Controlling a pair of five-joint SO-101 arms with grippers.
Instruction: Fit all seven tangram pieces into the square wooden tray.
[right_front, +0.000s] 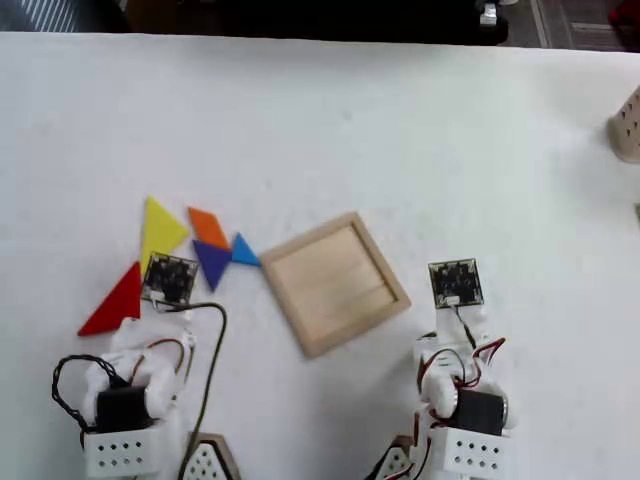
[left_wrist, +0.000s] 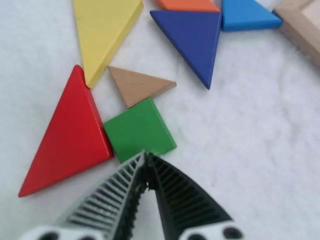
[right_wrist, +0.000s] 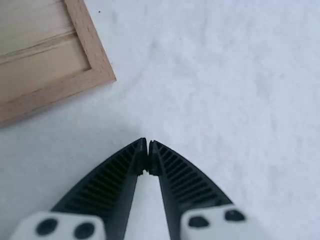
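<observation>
Green wooden square (left_wrist: 139, 129), tan wooden triangle (left_wrist: 137, 85) hidden beneath left arm (right_front: 168, 280) in high view. Orange wooden piece (left_wrist: 187, 4), square wooden tray (left_wrist: 300, 24) clipped at left wrist view's edge.

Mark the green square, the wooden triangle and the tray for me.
green square (left_wrist: 140, 129): left wrist view, middle of its top face.
wooden triangle (left_wrist: 137, 86): left wrist view, middle of its top face.
tray (right_front: 308, 241): high view, on its far rim.

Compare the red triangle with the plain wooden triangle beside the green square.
Colour: the red triangle is painted red, the wooden triangle is bare tan wood. Size: the red triangle is far larger than the wooden triangle. Both lie flat on the table, outside the tray, next to the green square.
</observation>
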